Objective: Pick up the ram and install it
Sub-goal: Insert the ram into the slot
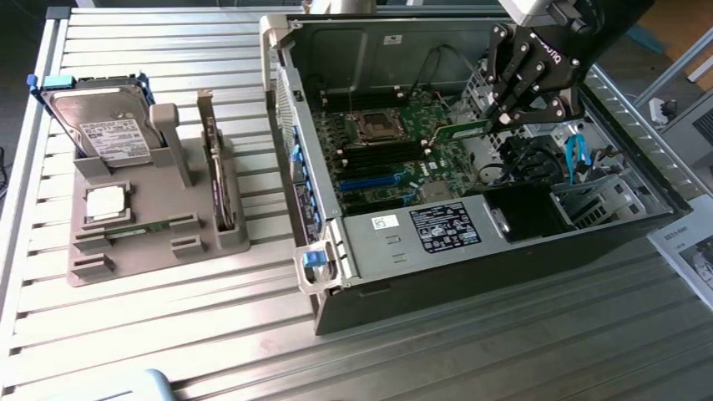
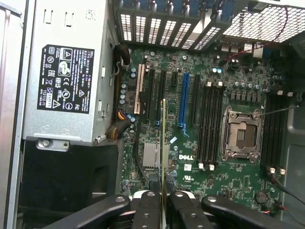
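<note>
**Jaws.** Closed narrow on the ram, with one finger on each flat face. The gripper holds the stick edge-on to the wrist camera, so it reads as a thin line running straight out from the pads.

**Exterior view.** The gripper hangs inside the case, toward the case's 2 o'clock corner. The ram's green length shows beyond the jaws toward about 8 o'clock. Whether the grip sits at one end or nearer the middle cannot be told, because the fingers cover that part.

**Key relation.** This is the ram's long axis against the DIMM slots.
- In the exterior view both run roughly along the 8-to-2 o'clock line.
- In the wrist view the stick and the black DIMM slots lie parallel.
- Judged: rotation is close to right, and the remaining offset is sideways.
- In the wrist view the stick's line overlays the card-slot area beside the blue slot. The DIMM slots lie between that line and the socket.
- In the exterior view the slots sit at about 8 o'clock from the stick's free end, near it but apart.

**Seating.** Judged not seated. The stick looks held clear of the board, with no slot gripping it.

**Further out (exterior view).**
- The PSU is at about 7 o'clock from the gripper.
- The tray is at 9 o'clock, outside the case and well apart.
</note>
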`<state>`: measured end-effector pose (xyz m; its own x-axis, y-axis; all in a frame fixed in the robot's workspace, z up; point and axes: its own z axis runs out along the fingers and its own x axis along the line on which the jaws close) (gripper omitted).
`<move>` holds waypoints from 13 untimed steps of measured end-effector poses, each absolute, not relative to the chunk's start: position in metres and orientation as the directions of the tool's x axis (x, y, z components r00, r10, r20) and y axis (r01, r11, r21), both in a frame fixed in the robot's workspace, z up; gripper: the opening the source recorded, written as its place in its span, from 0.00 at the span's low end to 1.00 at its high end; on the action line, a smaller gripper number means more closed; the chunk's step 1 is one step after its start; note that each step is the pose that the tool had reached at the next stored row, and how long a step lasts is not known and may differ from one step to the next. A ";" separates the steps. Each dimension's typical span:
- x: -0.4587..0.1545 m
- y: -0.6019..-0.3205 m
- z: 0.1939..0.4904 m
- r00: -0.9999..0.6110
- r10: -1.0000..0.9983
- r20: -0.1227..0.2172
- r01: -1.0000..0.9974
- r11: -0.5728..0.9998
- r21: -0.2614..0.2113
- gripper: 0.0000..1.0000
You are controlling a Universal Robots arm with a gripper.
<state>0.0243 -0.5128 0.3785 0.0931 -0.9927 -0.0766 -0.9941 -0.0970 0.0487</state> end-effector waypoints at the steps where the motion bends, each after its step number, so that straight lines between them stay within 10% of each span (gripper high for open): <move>1: 0.024 -0.513 0.379 0.093 -0.993 -0.077 -0.994 -0.097 0.049 0.14; 13: 0.021 -0.504 0.356 -0.008 -0.997 -0.073 -0.999 0.004 0.049 0.14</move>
